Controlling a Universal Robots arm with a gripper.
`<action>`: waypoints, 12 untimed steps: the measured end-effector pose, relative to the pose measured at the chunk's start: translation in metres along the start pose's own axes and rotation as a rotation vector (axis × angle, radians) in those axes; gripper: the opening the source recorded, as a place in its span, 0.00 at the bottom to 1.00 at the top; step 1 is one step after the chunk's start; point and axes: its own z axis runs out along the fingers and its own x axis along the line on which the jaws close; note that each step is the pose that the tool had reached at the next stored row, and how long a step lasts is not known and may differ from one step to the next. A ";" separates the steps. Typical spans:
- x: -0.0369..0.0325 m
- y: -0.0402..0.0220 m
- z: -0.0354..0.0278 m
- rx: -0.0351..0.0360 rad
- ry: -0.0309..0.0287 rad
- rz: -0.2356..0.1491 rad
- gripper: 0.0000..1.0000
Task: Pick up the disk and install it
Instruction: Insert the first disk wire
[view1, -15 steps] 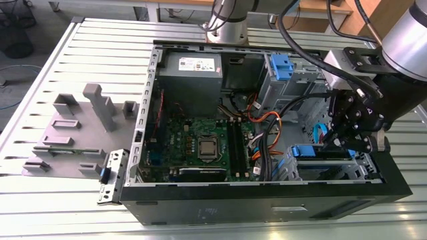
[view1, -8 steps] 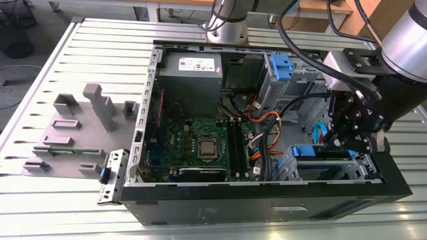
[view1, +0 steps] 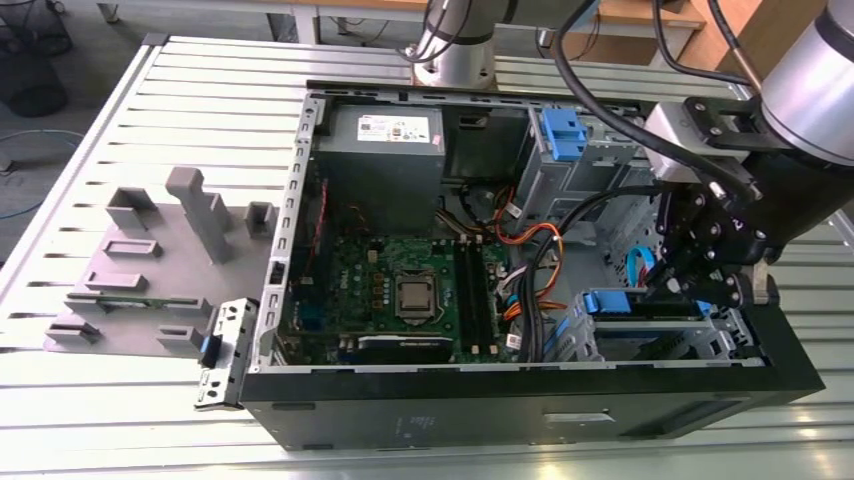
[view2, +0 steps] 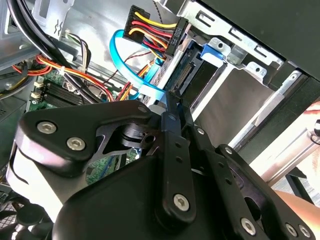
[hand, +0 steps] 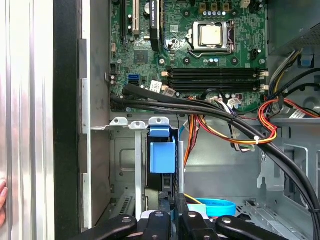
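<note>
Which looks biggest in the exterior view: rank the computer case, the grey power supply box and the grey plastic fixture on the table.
1. Computer case, clearly largest.
2. Grey plastic fixture.
3. Grey power supply box, smallest, though it sits farther from the camera.

Silver-grey arm (view1: 834, 80) with black cables; black linkage tool (view1: 707, 262) studded with silver screws

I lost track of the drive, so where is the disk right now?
The disk sits in the drive cage at the open computer case's front corner, toward the exterior view's right, directly below the gripper and right of the motherboard.
</note>
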 end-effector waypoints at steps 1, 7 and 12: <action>0.0000 0.0001 0.0001 0.0001 -0.0005 0.000 0.16; 0.0000 0.0004 0.0010 0.0021 -0.0019 0.000 0.16; 0.0000 0.0010 0.0026 0.0053 -0.0022 0.000 0.16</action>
